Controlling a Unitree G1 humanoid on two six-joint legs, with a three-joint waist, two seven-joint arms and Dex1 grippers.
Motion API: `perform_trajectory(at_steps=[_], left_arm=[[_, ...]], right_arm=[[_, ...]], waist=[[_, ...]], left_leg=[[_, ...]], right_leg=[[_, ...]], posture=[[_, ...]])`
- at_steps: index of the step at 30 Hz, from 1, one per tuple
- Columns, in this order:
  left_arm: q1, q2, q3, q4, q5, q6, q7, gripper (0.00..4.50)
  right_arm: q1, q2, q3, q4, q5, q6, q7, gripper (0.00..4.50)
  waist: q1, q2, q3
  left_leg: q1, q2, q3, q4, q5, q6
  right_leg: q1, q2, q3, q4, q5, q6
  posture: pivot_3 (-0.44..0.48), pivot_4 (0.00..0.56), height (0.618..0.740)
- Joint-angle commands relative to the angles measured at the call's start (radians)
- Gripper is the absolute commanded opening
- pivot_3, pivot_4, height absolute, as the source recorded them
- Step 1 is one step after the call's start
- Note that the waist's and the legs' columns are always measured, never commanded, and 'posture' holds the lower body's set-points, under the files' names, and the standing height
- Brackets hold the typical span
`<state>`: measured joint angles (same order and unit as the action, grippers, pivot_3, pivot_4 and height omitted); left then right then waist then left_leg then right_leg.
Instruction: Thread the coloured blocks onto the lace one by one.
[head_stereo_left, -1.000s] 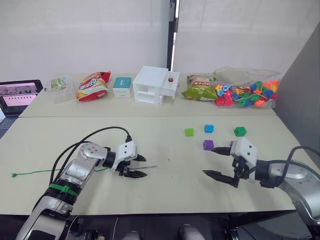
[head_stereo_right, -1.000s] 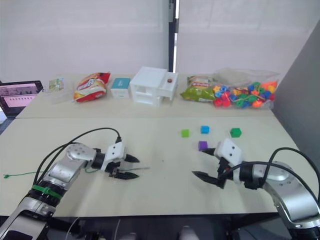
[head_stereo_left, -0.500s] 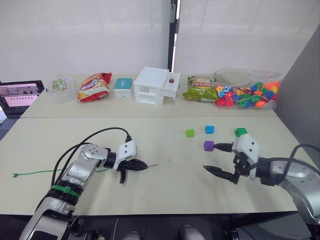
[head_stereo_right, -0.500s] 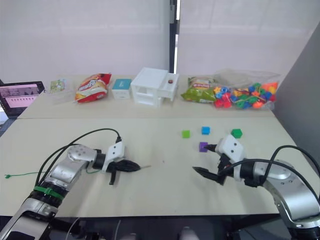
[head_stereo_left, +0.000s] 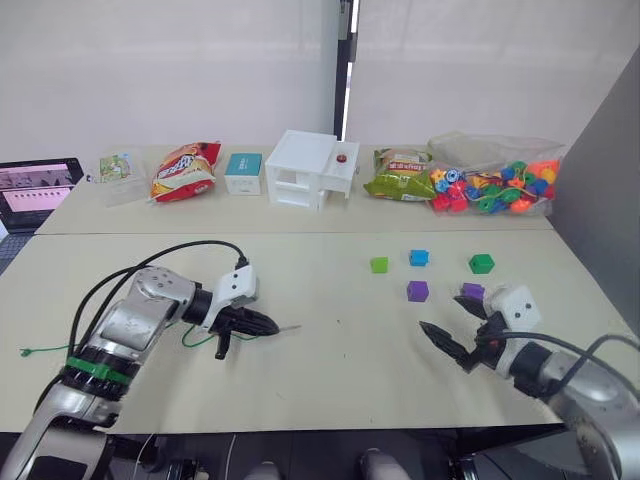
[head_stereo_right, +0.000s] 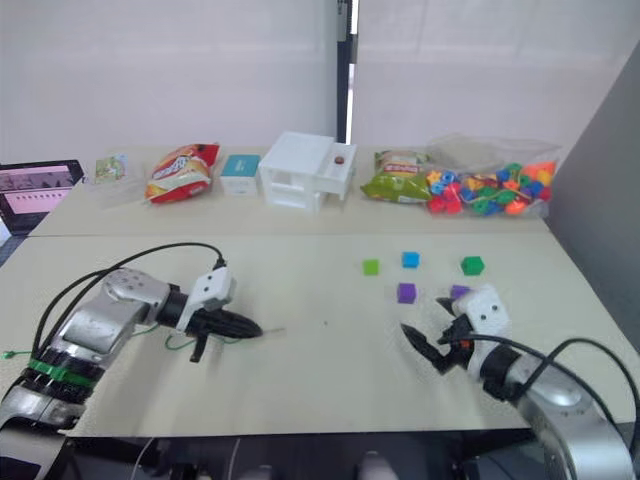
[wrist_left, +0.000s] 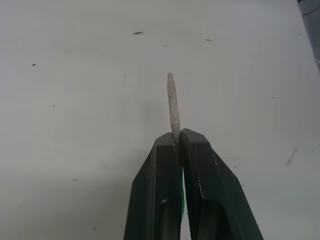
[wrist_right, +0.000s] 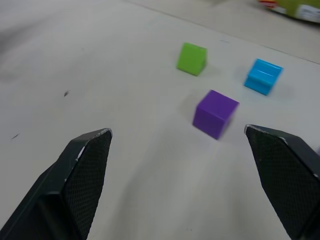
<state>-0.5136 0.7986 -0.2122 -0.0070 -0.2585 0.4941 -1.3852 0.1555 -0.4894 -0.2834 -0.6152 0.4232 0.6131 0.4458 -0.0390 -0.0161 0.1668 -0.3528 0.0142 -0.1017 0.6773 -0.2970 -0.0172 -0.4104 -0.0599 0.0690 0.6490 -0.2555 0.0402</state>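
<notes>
1. The left gripper is clenched on the lace, its pale tip sticking out in front; the green string trails back over the table.
2. The right gripper is spread wide and empty. I judge it should centre on the near purple block, then grip its plain sides so the hole stays free.
3. Loose blocks counted: two purple, with the second beside the right gripper, two green, and one blue.
</notes>
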Motion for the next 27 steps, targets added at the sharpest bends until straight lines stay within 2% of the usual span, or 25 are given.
perform_trajectory(at_steps=[1, 7, 13, 18, 24, 27], left_arm=[[0.025, 0.021, 0.043, -0.125, -0.057, 0.089, 0.029, 0.01], [0.082, 0.017, 0.063, -0.243, -0.103, 0.175, 0.102, 0.01], [0.120, 0.030, 0.073, -0.303, -0.126, 0.180, 0.140, 0.01], [0.139, 0.036, 0.071, -0.305, -0.122, 0.159, 0.148, 0.01], [0.144, 0.034, 0.063, -0.297, -0.121, 0.144, 0.157, 0.01], [0.146, 0.030, 0.056, -0.291, -0.118, 0.137, 0.157, 0.01]], right_arm=[[-0.013, 0.047, -0.068, -0.072, -0.027, 0.004, -0.131, 4.50], [-0.130, 0.123, -0.065, -0.006, -0.058, 0.062, -0.292, 4.50], [-0.304, 0.105, -0.062, 0.148, -0.085, 0.128, -0.352, 4.50], [-0.394, 0.052, -0.100, 0.256, -0.065, 0.188, -0.332, 4.50], [-0.453, 0.019, -0.091, 0.371, -0.080, 0.148, -0.305, 4.50], [-0.534, -0.001, -0.078, 0.504, -0.109, 0.110, -0.301, 4.50]], waist=[[0.000, 0.000, 0.000], [-0.005, 0.001, 0.000], [-0.005, 0.001, 0.001], [0.000, 0.001, 0.001], [-0.004, 0.002, 0.001], [-0.009, 0.002, 0.001]], left_leg=[[0.000, 0.000, 0.000, 0.000, 0.000, 0.000], [0.000, 0.001, 0.001, 0.000, 0.000, 0.000], [0.000, 0.000, 0.002, 0.000, 0.000, 0.000], [-0.001, 0.000, 0.002, -0.001, 0.000, 0.000], [-0.001, 0.000, 0.002, -0.001, 0.000, 0.000], [-0.001, 0.000, 0.003, -0.001, 0.000, 0.000]], right_leg=[[0.000, 0.000, 0.000, 0.000, 0.000, 0.000], [0.000, 0.000, 0.000, -0.001, 0.000, 0.000], [-0.001, 0.000, 0.001, -0.001, 0.000, 0.000], [-0.002, 0.000, 0.001, 0.000, 0.000, 0.000], [-0.003, 0.000, 0.001, -0.001, 0.000, 0.000], [-0.004, 0.000, 0.001, 0.000, 0.000, 0.000]], posture=[[0.000, 0.150, 0.740], [0.000, 0.150, 0.740], [0.000, 0.150, 0.740], [0.000, 0.150, 0.740], [0.000, 0.150, 0.740], [0.000, 0.150, 0.740]])
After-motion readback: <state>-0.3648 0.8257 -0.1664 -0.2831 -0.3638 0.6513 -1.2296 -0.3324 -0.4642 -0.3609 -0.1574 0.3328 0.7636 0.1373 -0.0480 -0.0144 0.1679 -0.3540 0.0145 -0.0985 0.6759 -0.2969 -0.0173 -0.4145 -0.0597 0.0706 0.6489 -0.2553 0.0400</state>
